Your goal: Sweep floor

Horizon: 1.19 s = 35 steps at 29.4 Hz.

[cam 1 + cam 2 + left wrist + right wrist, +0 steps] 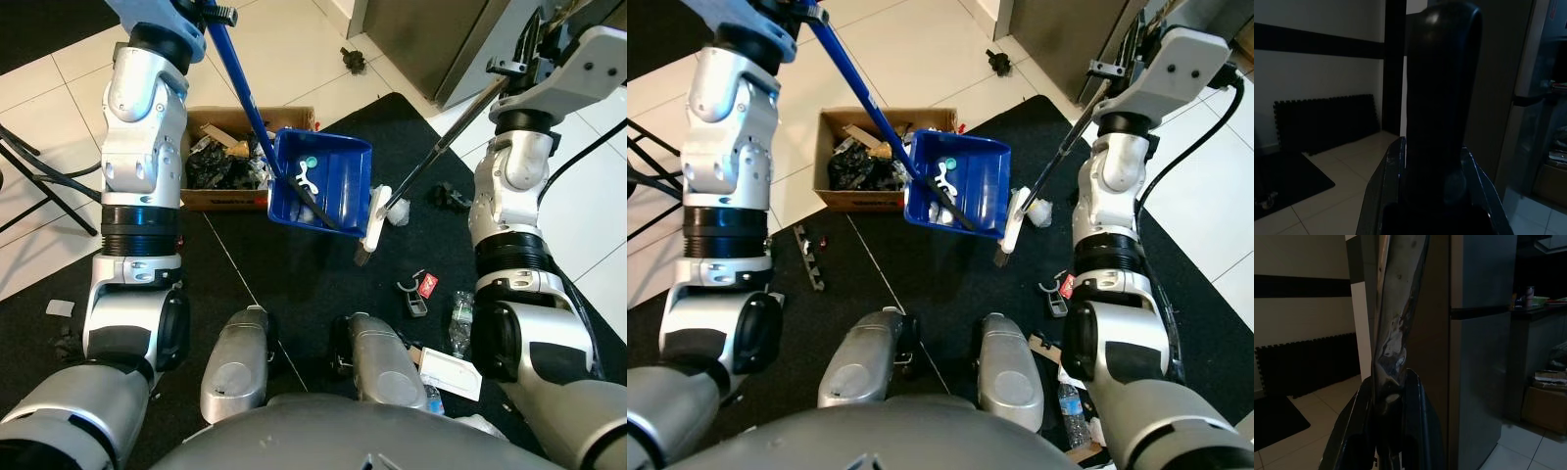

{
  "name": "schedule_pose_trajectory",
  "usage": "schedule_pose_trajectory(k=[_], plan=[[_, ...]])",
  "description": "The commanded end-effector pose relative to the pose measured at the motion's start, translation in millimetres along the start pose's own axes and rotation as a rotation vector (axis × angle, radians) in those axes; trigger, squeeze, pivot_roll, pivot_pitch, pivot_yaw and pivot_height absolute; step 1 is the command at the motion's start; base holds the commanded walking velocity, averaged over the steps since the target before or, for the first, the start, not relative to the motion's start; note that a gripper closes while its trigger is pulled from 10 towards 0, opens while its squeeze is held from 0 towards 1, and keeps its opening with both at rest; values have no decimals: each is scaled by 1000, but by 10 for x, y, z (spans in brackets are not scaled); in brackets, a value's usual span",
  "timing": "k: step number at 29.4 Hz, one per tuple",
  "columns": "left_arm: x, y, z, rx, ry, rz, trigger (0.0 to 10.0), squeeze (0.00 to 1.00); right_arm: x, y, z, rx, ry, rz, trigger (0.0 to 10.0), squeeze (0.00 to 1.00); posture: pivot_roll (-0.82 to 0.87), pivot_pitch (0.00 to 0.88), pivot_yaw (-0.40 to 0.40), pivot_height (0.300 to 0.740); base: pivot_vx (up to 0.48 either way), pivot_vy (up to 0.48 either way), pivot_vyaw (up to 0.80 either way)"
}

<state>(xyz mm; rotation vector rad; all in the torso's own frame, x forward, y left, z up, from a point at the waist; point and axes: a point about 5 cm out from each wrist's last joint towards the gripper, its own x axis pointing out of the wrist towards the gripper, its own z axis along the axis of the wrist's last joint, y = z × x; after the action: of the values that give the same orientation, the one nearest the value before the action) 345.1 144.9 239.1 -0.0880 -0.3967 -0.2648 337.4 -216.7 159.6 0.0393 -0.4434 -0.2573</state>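
Dustpan [325, 179], blue and long-handled, hangs tilted over the black floor mat [294, 284] beside a cardboard box [884, 157] of debris, with white and green scraps lying in its tray; the left gripper [209, 14] is closed around its blue handle [235, 73] up at the head views' top edge. Right gripper [1388, 404] pinches the dark broom shaft [446, 142], fingers pressed on either side of it in the right wrist view, and the white broom head [1013, 223] sits just beside the dustpan's right edge. Litter remains on the mat near the right arm: a plastic bottle [461, 318], a red scrap [431, 285] and a white card [450, 372].
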Motion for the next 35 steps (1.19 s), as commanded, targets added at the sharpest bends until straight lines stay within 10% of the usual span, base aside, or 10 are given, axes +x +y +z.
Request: schedule_pose_trajectory(k=[1,35], plan=[[45,4,142,28,-75,-3,10000,0,47,20,54,18,-20,-5,10000,0,146,0,18,740,0,0,0],[6,9,93,37,-66,7,10000,0,19,26,6,4,10,13,10000,0,150,0,6,740,480,0,0]])
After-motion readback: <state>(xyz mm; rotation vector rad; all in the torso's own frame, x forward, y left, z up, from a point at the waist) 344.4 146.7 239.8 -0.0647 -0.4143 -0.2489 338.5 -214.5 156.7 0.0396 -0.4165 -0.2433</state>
